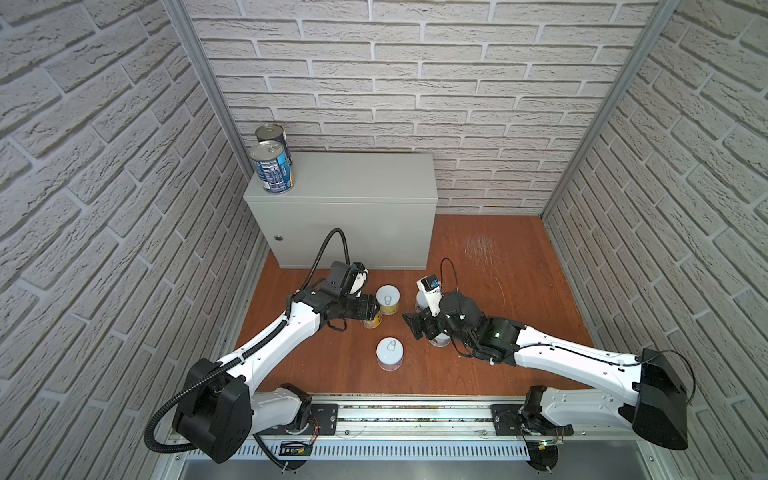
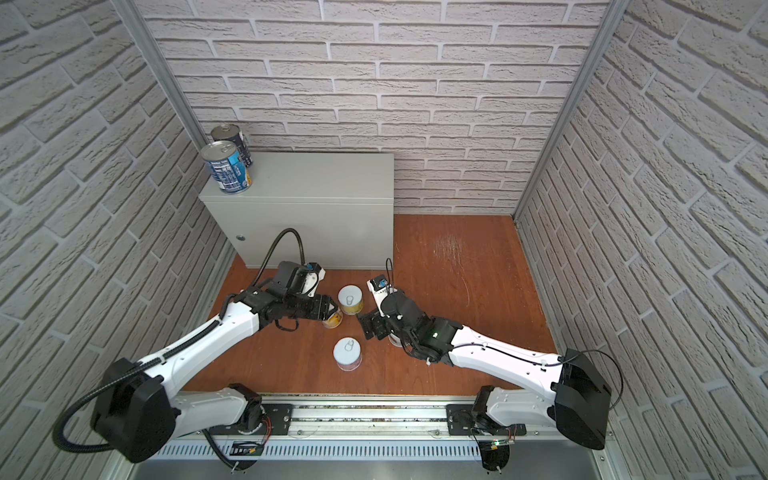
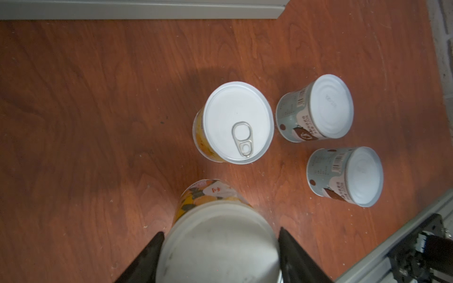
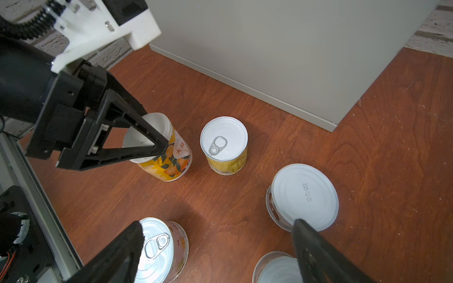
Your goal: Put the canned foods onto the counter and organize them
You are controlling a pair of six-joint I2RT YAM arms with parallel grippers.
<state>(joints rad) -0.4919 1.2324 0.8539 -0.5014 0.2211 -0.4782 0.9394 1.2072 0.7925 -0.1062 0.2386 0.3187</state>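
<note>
On the wooden floor, at seven o'clock from the yellow can, our left gripper pinches the orange-fruit can, presumably to lift it onto the counter, whose nine o'clock edge holds two blue cans; our right gripper hangs spread.

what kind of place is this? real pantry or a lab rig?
Probably a staged robot test cell, not a real home: brick-pattern wall panels, two robot arms on a metal rail, and a grey cabinet serving as the counter, with cans on a wooden floor.
</note>
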